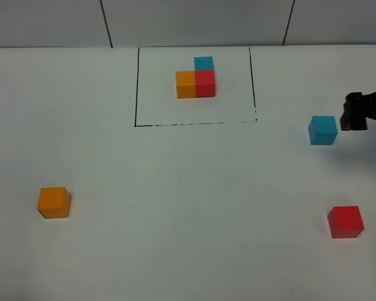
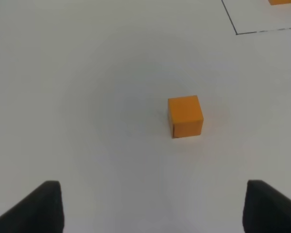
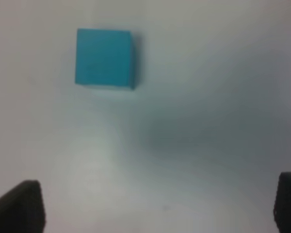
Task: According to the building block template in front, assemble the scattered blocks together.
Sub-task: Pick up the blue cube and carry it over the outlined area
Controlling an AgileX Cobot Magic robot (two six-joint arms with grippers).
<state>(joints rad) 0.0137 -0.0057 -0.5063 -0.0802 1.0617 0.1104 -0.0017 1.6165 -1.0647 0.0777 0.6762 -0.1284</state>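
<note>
The building block template (image 1: pixel 197 80) is an L of orange, red and blue cubes inside a thin black drawn rectangle at the back middle. The loose orange cube (image 1: pixel 54 202) lies at the front left, the loose blue cube (image 1: pixel 323 130) at the right, the loose red cube (image 1: pixel 346 221) at the front right. My right gripper (image 1: pixel 354 111) is just right of the blue cube; in the right wrist view (image 3: pixel 157 204) it is open, with the blue cube (image 3: pixel 105 58) ahead of it. My left gripper (image 2: pixel 153 206) is open, with the orange cube (image 2: pixel 185 116) ahead of it.
The white table (image 1: pixel 188 207) carries only the cubes and the drawn rectangle. A corner of the rectangle line (image 2: pixel 236 33) shows in the left wrist view. A tiled wall (image 1: pixel 194 22) stands behind the table's back edge.
</note>
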